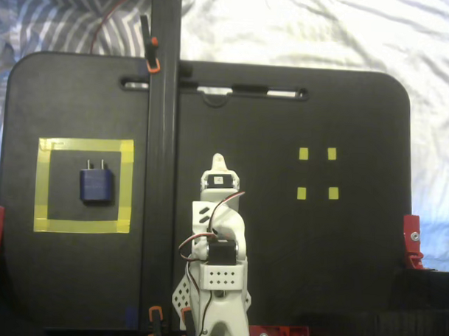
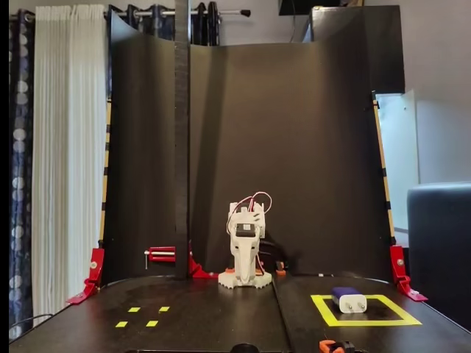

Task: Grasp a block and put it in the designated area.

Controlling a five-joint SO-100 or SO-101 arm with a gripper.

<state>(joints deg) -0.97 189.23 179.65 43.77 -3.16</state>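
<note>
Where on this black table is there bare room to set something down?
Bare patches: between the arm and the four small yellow squares, and right of those squares to the table edge. Taken: the yellow tape square, which holds the block.

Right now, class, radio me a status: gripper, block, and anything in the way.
Arm folded at base, gripper holding nothing, jaws shut. Block lies inside the yellow square. Nothing in the way.
</note>
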